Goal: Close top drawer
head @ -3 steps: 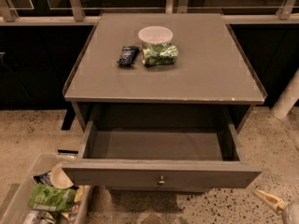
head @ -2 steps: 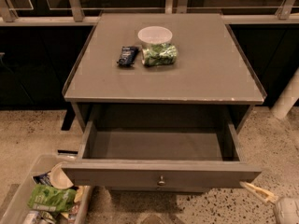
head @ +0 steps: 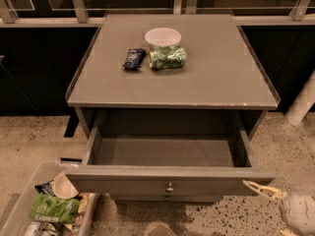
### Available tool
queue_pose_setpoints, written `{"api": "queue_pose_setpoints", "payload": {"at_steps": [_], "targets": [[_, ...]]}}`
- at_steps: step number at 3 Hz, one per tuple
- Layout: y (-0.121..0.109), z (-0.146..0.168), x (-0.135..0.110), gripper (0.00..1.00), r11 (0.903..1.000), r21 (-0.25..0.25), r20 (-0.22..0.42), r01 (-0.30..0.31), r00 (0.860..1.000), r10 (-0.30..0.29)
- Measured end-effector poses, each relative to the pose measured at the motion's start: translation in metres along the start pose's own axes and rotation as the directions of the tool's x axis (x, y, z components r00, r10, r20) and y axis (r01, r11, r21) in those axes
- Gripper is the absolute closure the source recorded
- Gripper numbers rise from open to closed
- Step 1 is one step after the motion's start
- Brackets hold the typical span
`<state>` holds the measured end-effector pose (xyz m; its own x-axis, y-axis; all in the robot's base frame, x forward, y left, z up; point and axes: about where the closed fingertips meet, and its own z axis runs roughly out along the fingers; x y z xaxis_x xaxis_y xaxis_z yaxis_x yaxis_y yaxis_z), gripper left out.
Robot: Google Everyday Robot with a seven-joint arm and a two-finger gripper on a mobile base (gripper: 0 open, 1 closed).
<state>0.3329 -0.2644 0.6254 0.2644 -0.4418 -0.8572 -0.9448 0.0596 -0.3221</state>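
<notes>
The top drawer (head: 167, 154) of the grey-brown cabinet is pulled wide open toward me, and its deep boxy inside is empty. Its flat front panel (head: 123, 186) carries one small round metal knob (head: 170, 187) at its centre. My gripper (head: 263, 191) comes in from the lower right corner, its pale fingers pointing left at the right end of the front panel, close to it or just touching.
On the cabinet top (head: 221, 68) lie a white bowl (head: 162, 36), a green snack bag (head: 168, 57) and a dark snack bag (head: 134, 59). A clear bin (head: 15, 213) with packets and a cup stands on the speckled floor at lower left. A white post (head: 301, 102) stands at right.
My gripper has moved up and left from the lower right corner, closing on the right end of the drawer front. The drawer has moved slightly inward.
</notes>
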Motion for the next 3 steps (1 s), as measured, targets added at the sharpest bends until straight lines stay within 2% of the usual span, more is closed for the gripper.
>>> {"api": "queue_pose_setpoints", "payload": {"at_steps": [1, 2, 3], "targets": [[-0.025, 0.002, 0.005, 0.0, 0.9994, 0.034, -0.046, 0.0, 0.999, 0.002], [-0.057, 0.012, 0.02, 0.0, 0.9972, 0.045, -0.114, -0.06, 0.991, 0.064], [-0.077, 0.017, 0.029, 0.0, 0.9947, 0.055, -0.155, -0.087, 0.983, 0.094]]}}
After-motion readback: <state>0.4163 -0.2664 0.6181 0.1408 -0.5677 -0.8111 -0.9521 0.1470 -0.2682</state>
